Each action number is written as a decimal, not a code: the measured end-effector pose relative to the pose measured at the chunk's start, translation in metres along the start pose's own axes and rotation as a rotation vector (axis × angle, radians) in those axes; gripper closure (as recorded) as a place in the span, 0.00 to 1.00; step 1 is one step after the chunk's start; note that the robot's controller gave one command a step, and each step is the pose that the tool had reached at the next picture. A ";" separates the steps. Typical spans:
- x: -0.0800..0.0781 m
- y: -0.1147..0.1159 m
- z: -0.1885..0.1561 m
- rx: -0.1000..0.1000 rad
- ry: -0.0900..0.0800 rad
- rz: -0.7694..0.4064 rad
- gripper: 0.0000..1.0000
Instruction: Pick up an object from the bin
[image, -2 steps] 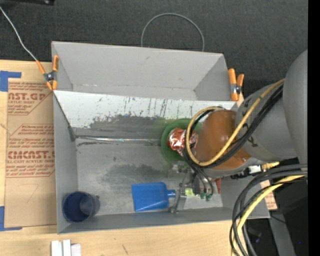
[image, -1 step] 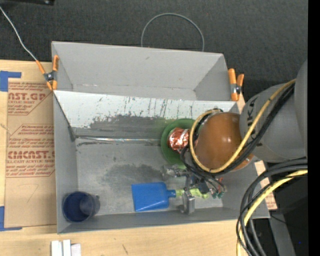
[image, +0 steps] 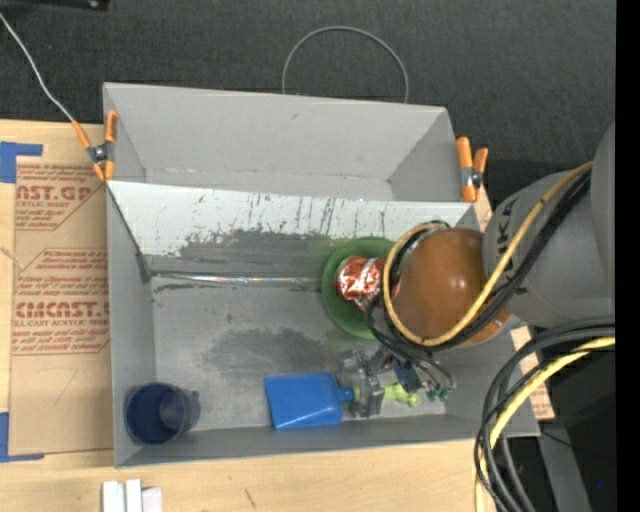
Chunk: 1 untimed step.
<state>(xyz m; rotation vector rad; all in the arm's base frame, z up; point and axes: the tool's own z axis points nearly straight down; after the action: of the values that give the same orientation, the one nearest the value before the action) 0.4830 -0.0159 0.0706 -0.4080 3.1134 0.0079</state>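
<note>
Block, blue and flat (image: 303, 400), lies on the floor of the bin (image: 200, 300), not lifted. My claw (image: 365, 388) sits low at the block's right end, and I cannot tell whether it touches the block, or whether it is apart or together. I judge the approach nearly done, with the grasp and the lift both left. Up and to the right of the block rests a green dish (image: 343, 305) bearing a copper-red foil ball (image: 358, 280). Well left of the block stands a dark blue cup (image: 155, 412).
</note>
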 end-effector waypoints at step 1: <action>0.000 0.000 0.000 0.000 0.000 0.000 1.00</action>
<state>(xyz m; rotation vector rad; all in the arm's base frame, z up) 0.4829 -0.0160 0.0706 -0.4077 3.1135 0.0080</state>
